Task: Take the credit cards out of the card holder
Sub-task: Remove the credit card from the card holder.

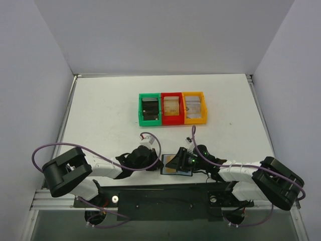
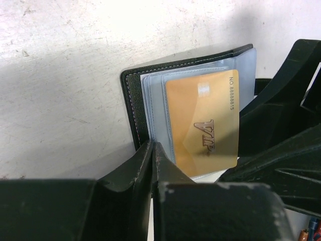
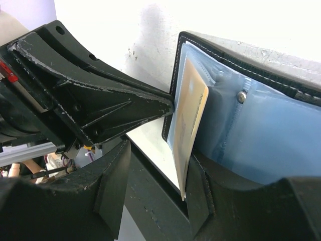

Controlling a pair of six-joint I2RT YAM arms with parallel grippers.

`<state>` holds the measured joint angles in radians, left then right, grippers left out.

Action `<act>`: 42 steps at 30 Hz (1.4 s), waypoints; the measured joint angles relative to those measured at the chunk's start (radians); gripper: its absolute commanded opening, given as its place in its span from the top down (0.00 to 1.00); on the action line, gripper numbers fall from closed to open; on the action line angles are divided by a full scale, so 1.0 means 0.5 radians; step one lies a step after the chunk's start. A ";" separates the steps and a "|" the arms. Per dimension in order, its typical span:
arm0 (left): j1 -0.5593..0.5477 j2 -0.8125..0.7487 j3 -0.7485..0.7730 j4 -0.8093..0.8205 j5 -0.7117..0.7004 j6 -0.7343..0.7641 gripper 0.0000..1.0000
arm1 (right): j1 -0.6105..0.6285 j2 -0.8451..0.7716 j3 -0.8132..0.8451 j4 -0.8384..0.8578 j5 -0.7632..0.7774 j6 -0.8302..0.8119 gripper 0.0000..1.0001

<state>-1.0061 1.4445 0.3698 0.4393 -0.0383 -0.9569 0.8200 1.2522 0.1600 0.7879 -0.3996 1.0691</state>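
Small black bifold leather card holder [image 2: 131, 103]: black, pale stitched edge; glossy grey-blue pockets inside.
Thin flat rectangular credit card [image 2: 203, 123]: golden tan — darker "VIP" lettering.
Small plastic bins: green [image 1: 149, 122], red [image 1: 172, 121], yellow [image 1: 195, 120].
Table [image 1: 110, 110]: white.

Gold credit card [image 2: 201, 120] in card holder [image 2: 131, 95]: big "VIP" on face, "NO 8888815" along edge. Right wrist view: card txt edge-on, unreadable.
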 measured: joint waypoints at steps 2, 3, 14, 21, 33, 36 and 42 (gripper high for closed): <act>0.000 0.012 0.011 -0.005 -0.002 -0.002 0.96 | -0.001 -0.024 -0.002 -0.022 0.000 -0.002 0.60; 0.001 0.020 0.020 -0.008 0.000 -0.002 0.99 | -0.001 -0.037 -0.005 -0.033 0.001 -0.004 0.59; 0.001 0.060 0.074 -0.043 0.004 -0.005 1.00 | -0.021 -0.247 -0.029 -0.217 0.013 -0.053 0.60; 0.001 0.060 0.075 -0.049 0.002 -0.009 1.00 | -0.044 -0.337 -0.052 -0.307 0.028 -0.071 0.61; 0.000 0.059 0.085 -0.071 0.000 -0.012 1.00 | -0.074 -0.499 -0.078 -0.477 0.066 -0.113 0.67; 0.000 0.059 0.085 -0.071 0.000 -0.014 1.00 | -0.085 -0.523 -0.079 -0.504 0.072 -0.124 0.73; 0.000 0.059 0.085 -0.071 -0.001 -0.015 1.00 | -0.096 -0.524 -0.081 -0.529 0.089 -0.137 0.80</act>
<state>-1.0061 1.4738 0.4122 0.4038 -0.0387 -0.9646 0.7719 0.9901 0.1196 0.5232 -0.3553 1.0008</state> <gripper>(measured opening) 0.022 0.224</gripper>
